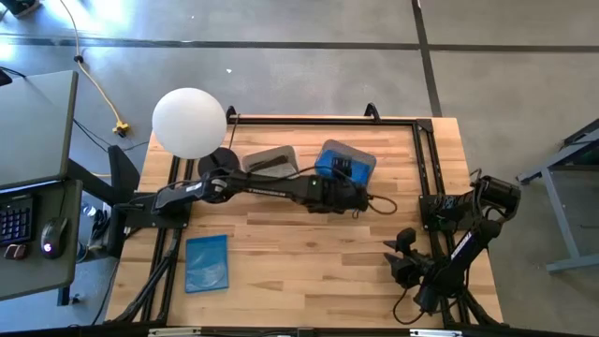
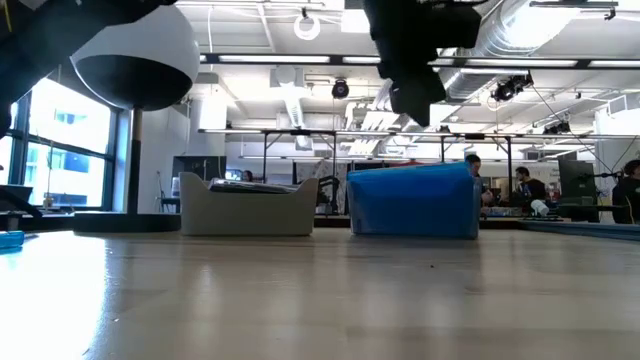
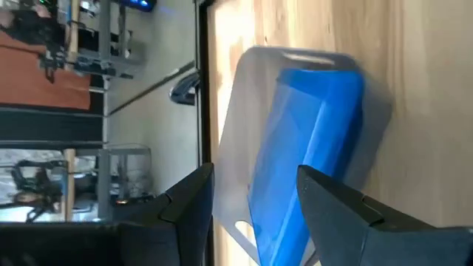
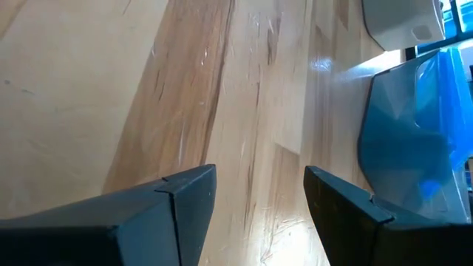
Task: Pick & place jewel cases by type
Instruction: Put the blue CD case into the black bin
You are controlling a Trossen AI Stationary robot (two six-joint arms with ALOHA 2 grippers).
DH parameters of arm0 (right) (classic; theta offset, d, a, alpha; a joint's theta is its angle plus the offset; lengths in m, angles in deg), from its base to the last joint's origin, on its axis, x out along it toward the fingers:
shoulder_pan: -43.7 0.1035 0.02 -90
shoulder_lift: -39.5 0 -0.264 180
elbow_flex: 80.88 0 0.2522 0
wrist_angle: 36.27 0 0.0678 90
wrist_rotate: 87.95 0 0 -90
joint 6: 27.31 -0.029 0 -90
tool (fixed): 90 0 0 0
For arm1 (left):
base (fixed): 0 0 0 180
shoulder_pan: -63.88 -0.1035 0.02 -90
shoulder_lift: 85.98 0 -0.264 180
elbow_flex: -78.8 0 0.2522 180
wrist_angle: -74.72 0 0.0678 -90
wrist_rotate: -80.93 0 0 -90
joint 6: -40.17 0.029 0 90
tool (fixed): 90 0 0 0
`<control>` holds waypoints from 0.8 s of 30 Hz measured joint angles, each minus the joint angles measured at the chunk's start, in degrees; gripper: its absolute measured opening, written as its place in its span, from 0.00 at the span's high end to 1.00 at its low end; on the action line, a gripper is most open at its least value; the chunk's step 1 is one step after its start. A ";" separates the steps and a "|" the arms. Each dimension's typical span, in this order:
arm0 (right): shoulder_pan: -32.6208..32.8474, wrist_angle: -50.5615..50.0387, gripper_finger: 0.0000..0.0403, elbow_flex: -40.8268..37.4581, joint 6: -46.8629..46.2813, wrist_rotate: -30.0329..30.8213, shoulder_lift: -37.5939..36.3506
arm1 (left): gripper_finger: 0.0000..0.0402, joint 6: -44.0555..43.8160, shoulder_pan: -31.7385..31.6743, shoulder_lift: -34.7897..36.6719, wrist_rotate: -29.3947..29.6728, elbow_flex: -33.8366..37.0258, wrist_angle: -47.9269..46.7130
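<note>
A clear tub (image 1: 344,161) at the table's far middle holds a translucent blue jewel case (image 3: 310,140), which leans tilted against the tub's wall. Beside it, a grey tub (image 1: 270,159) holds black cases (image 1: 271,165). Another blue jewel case (image 1: 207,262) lies flat on the table at the near left. My left gripper (image 3: 255,177) is open and empty. It hangs well above the clear tub's near side (image 2: 415,200) and also shows in the high view (image 1: 360,198). My right gripper (image 4: 259,177) is open and empty, and waits at the near right (image 1: 398,251).
A white globe lamp (image 1: 189,122) stands at the table's far left corner, over the left arm's base. A black frame rail (image 1: 426,159) runs along the right and far edges. Bare wood lies between the tubs and the near edge. People show in the room beyond (image 2: 520,185).
</note>
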 joint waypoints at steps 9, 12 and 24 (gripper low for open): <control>-1.83 0.98 0.50 0.00 0.71 0.61 0.00 | 0.53 -0.34 4.17 0.24 8.79 0.01 -2.73; -2.82 3.81 0.50 0.00 0.96 3.80 0.00 | 0.53 -3.70 7.40 2.10 12.91 -0.06 -5.39; -10.75 31.52 0.50 0.02 23.05 11.69 -0.02 | 0.53 -72.64 19.13 17.33 -18.23 2.71 -35.26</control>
